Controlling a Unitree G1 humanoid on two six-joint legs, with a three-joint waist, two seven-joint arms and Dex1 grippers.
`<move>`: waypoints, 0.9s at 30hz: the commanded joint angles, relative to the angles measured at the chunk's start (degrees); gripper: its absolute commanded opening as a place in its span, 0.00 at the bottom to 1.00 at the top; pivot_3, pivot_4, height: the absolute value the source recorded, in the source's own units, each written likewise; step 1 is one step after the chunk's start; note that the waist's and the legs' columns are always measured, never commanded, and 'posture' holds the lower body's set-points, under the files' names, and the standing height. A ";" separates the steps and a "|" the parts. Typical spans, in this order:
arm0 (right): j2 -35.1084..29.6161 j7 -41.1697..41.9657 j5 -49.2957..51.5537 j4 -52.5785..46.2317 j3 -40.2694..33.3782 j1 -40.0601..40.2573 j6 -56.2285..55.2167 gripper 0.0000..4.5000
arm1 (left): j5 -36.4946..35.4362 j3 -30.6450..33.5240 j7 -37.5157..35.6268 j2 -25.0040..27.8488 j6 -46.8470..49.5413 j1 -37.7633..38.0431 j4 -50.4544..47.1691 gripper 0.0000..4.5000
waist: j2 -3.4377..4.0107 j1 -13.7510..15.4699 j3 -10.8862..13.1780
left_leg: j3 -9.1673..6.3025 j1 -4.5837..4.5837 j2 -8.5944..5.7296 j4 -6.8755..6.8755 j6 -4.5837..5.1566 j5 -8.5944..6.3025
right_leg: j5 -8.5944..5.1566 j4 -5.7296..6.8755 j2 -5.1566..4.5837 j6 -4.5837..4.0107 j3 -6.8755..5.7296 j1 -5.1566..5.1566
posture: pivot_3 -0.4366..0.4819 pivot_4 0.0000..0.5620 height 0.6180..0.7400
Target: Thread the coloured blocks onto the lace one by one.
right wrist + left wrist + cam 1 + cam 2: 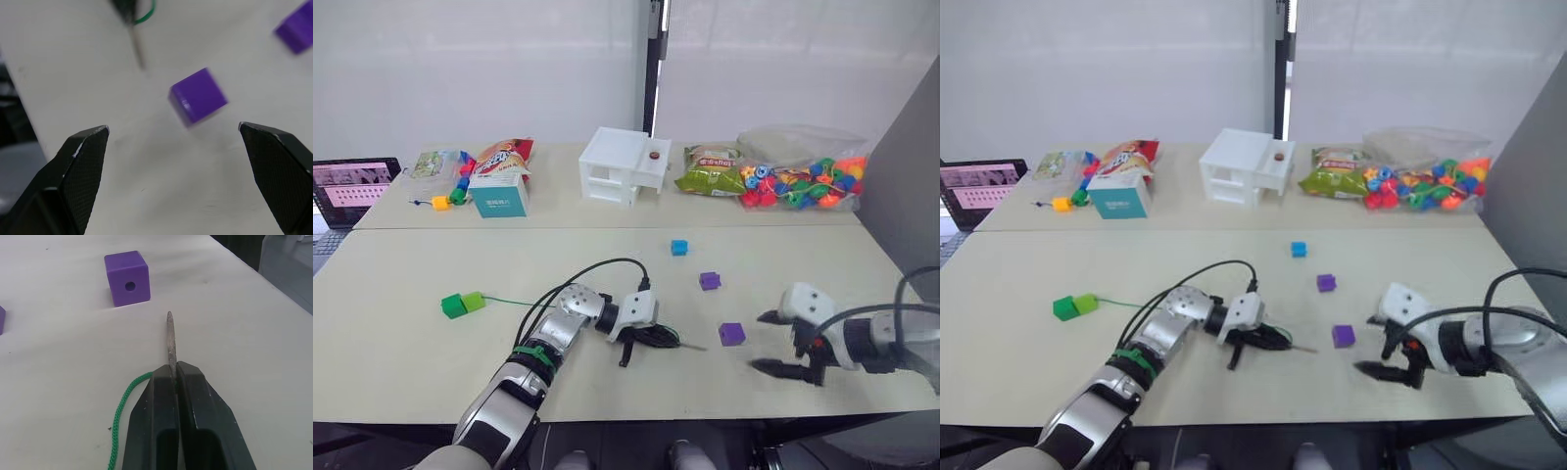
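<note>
Black fingers of the left gripper [173,377] are pressed together on the lace [122,416], clamping it just behind its stiff brownish tip [170,340]. The tip juts forward from between them and points toward the near purple cube [127,278], whose hole faces the needle; tip and cube are apart. In the left eye view this gripper sits low in the centre of the frame, lying close to the table [411,372], and the green cord runs left from it to the dark green cube [453,306] and the light green cube [474,301], which sit touching at the left.

The right gripper [781,343], at lower right, has its two fingers spread wide and holds nothing. It stands just right of the near purple cube, touching no block.

A second purple cube [709,281] lies further up, and the blue cube [679,248] beyond it, near the frame's centre.
</note>
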 commanded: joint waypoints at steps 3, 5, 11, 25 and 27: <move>3.13 4.61 -11.47 9.47 8.90 -10.48 -13.44 1.00 | 0.82 0.25 1.62 0.35 0.42 0.73 -2.28 0.00 | -0.02 -0.09 0.01 | 0.02 0.00 0.01 0.01 -0.02 0.01 | 0.00 0.00 0.00 0.00 0.01 -0.02 | 0.48 0.27 1.00; 4.94 5.75 -14.23 12.88 11.30 -14.04 -15.46 1.00 | 0.96 0.34 2.06 0.64 0.64 1.11 -3.07 0.00 | -0.01 -0.09 0.01 | 0.01 0.00 0.01 0.01 -0.03 0.02 | 0.00 0.04 0.00 0.00 0.01 -0.05 | 0.48 0.27 1.00; 9.20 9.53 -17.73 18.30 15.03 -19.58 -18.70 1.00 | 1.70 0.59 3.98 1.29 0.67 1.81 -4.77 0.00 | -0.01 0.16 0.01 | 0.00 -0.12 0.00 0.00 -0.04 0.02 | 0.01 0.11 -0.01 -0.01 0.01 -0.24 | 0.48 0.27 1.00; 14.04 10.67 -15.33 14.78 12.64 -19.07 -5.91 0.26 | 2.38 -0.29 8.49 -2.56 -1.22 2.00 -7.36 0.00 | -0.01 0.96 0.01 | 0.00 -0.13 -0.01 0.02 -0.05 0.03 | 0.02 0.13 -0.01 -0.02 0.01 -0.24 | 0.48 0.27 1.00; 13.94 10.45 -15.51 13.98 12.59 -18.66 -4.45 0.26 | 2.50 -0.30 8.68 -2.93 -1.27 1.91 -7.41 0.00 | -0.01 1.03 0.01 | 0.00 -0.14 -0.01 0.02 -0.05 0.03 | 0.02 0.13 -0.02 -0.02 0.00 -0.25 | 0.48 0.27 1.00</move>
